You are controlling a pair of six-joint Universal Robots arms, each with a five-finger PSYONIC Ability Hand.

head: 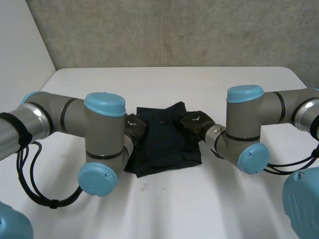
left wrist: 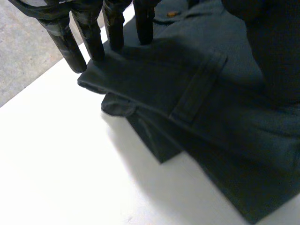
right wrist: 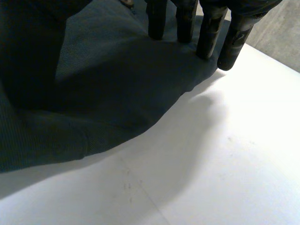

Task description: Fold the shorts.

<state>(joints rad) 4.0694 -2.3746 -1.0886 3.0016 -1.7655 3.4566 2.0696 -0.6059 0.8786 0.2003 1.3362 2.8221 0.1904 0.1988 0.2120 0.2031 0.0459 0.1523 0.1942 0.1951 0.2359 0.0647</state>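
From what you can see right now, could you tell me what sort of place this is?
Probably a robotics lab or test bench: a white table, a plain concrete wall behind it, and two robot arms set over dark shorts.

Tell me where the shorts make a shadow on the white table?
Left wrist view: the shorts throw a soft grey shadow onto the table along their folded edge. Head view: only a faint dark rim under their near hem. Right wrist view: a grey band on the table under their edge.
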